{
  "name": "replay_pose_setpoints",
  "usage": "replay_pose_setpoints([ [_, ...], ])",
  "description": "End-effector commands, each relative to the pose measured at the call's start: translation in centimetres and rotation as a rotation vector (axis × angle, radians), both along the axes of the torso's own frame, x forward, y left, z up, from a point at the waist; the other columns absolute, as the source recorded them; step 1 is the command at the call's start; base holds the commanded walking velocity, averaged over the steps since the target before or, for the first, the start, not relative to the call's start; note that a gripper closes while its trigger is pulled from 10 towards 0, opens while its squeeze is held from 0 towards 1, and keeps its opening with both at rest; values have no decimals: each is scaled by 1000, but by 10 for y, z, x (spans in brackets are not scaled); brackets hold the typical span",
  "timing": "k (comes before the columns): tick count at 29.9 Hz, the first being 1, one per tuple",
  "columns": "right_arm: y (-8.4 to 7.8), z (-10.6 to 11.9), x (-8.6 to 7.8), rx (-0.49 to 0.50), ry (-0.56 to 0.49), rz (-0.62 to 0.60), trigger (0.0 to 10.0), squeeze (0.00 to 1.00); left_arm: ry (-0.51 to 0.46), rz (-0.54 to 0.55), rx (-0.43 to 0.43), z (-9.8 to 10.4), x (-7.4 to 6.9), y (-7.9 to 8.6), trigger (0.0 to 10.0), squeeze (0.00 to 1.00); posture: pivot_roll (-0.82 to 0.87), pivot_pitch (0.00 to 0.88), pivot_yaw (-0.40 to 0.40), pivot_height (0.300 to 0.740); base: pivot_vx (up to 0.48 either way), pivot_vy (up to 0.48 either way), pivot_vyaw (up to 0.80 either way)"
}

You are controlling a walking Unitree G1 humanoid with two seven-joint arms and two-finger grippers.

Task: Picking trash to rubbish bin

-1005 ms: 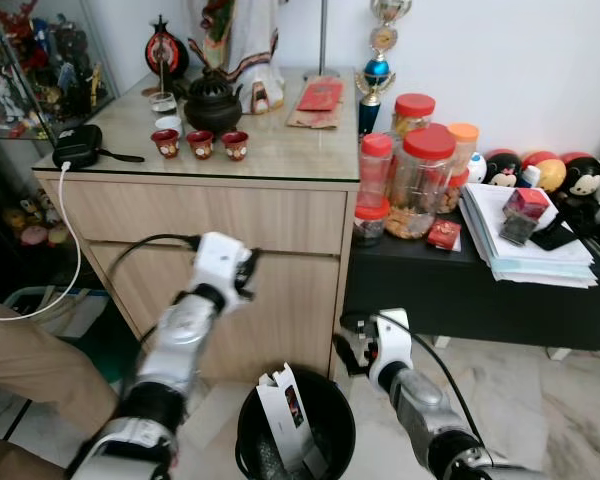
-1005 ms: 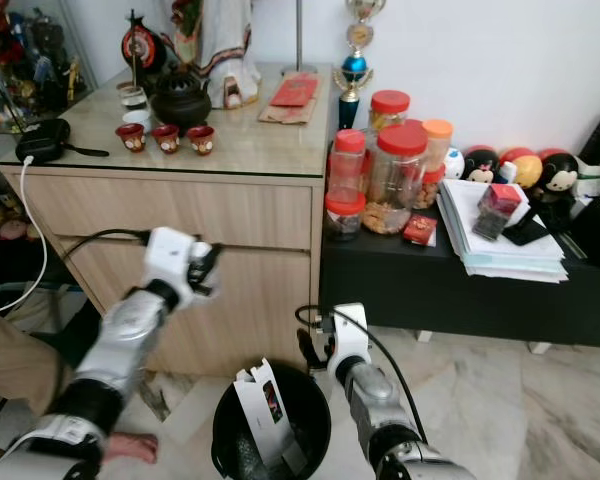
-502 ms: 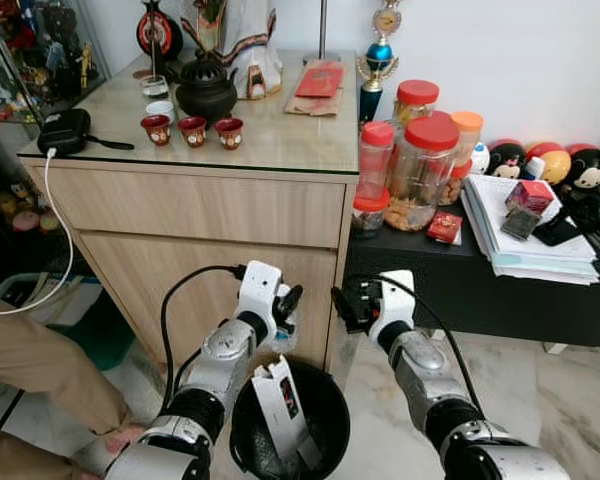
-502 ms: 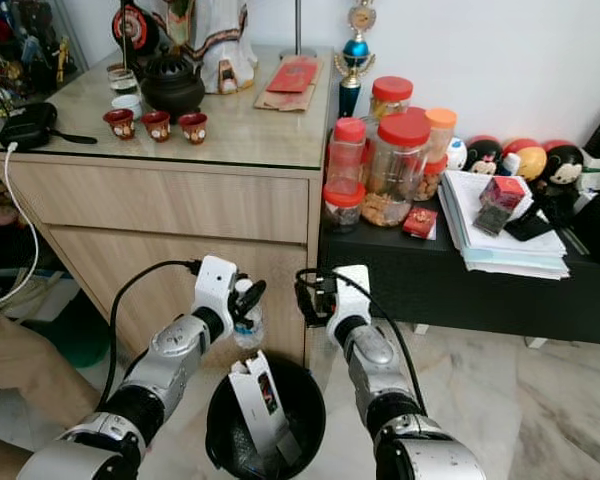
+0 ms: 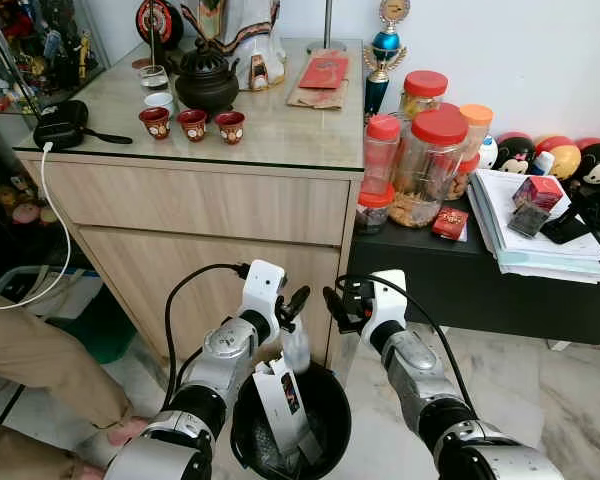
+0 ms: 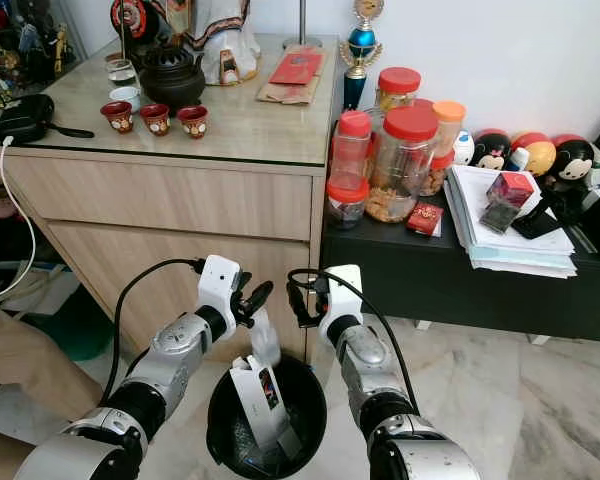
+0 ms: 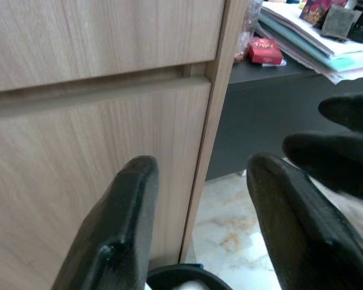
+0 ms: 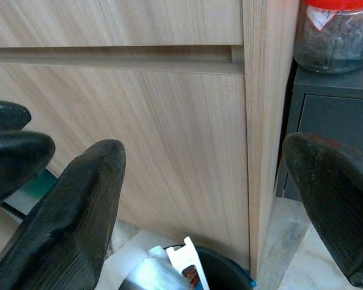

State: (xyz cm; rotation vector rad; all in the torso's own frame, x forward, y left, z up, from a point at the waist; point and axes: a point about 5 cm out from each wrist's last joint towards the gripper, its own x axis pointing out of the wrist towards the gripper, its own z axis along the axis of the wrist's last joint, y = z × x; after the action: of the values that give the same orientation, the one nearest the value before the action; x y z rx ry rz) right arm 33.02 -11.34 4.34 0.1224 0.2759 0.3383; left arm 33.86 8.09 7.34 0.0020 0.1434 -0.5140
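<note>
A wide wooden cabinet (image 5: 210, 210) stands against the wall, its glass top set with three red cups near the front edge and a dark teapot just behind them. Butted against its right edge is a low black table (image 5: 480, 280) carrying red-lidded jars (image 5: 430, 165) and a stack of papers. A person's trouser leg (image 5: 25, 350) shows by the cabinet's left end.

On the floor at the cabinet's front right corner sits the black rubbish bin (image 6: 310, 425), a white carton (image 6: 260, 400) already leaning up out of it. Both arms reach in above its rim. The left gripper (image 5: 290, 305) has its fingers spread with nothing between them — just beneath it a crumpled clear piece of trash (image 5: 295, 348) hangs over the bin's mouth, seemingly let go and falling. The right gripper (image 5: 338, 308) is spread wide too, holding nothing, facing the left one closely.

The risk, as I judge it: the light wrapper could catch on the upright carton and tip out over the rim — or the two grippers, so near together, could knock fingers.
</note>
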Motion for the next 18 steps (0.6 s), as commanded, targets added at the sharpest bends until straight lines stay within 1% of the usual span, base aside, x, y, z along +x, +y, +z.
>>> replay_pose_setpoints([
  [1, 1, 1, 0, -6, -10, 5, 10000, 0, -2, -3, 5, 1, 2, 1, 10000, 1000, 36, 76, -7, 740, 0, 0, 0],
  [2, 2, 0, 0, -5, -8, 6, 10000, 0, -4, -2, 12, 1, 2, 2, 10000, 1000, 37, 75, -5, 740, 0, 0, 0],
  [3, 2, -1, -1, -5, -1, 6, 10000, 0, -14, 5, 31, 2, 3, 5, 10000, 0, 37, 75, -5, 740, 0, 0, 0],
  [5, 2, -2, -2, -7, 3, 6, 10000, 0, -19, 12, 35, 2, 3, 8, 10000, 0, 37, 75, -5, 740, 0, 0, 0],
  [6, 2, -5, -4, -10, 16, 5, 10000, 0, -29, 44, 29, 3, 4, 16, 10000, 0, 39, 75, -3, 740, 0, 0, 0],
  [7, 2, -7, -5, -10, 20, 5, 10000, 0, -34, 56, 29, 4, 4, 20, 10000, 0, 42, 74, -2, 740, 0, 0, 0],
  [8, 1, -9, -7, -13, 30, 4, 10000, 0, -45, 78, 40, 4, 4, 27, 10000, 0, 43, 75, 0, 740, 0, 0, 0],
  [9, 0, -15, -11, -26, 50, 5, 10000, 0, -69, 125, 57, 5, 2, 43, 10000, 0, 48, 77, 3, 740, 0, 0, 0],
  [11, -1, -19, -15, -34, 67, 5, 10000, 0, -85, 168, 72, 5, 0, 56, 10000, 0, 48, 77, 3, 740, 0, 0, 0],
  [12, -3, -26, -20, -39, 93, 0, 10000, 0, -98, 223, 91, 4, -5, 72, 10000, 0, 56, 77, 6, 740, 0, 0, 0],
  [13, -3, -26, -20, -39, 93, 0, 10000, 0, -98, 223, 91, 4, -5, 72, 10000, 0, 56, 77, 6, 740, 0, 0, 0],
  [14, -5, -33, -26, -46, 124, -6, 10000, 0, -108, 287, 114, 2, -12, 91, 10000, 0, 68, 78, 10, 740, 0, 0, 0],
  [15, -7, -38, -30, -51, 148, -11, 10000, 0, -106, 333, 131, -2, -19, 104, 10000, 0, 68, 78, 10, 740, 0, 0, 0],
  [16, -10, -47, -38, -66, 186, -18, 10000, 0, -96, 404, 154, -9, -31, 124, 10000, 0, 77, 76, 13, 740, 0, 0, 0],
  [17, -10, -47, -38, -66, 186, -18, 10000, 0, -96, 404, 154, -9, -31, 124, 10000, 0, 77, 76, 13, 740, 0, 0, 0],
  [18, -13, -54, -45, -74, 220, -28, 10000, 0, -84, 476, 164, -16, -43, 139, 10000, 0, 80, 76, 11, 740, 0, 0, 0],
])
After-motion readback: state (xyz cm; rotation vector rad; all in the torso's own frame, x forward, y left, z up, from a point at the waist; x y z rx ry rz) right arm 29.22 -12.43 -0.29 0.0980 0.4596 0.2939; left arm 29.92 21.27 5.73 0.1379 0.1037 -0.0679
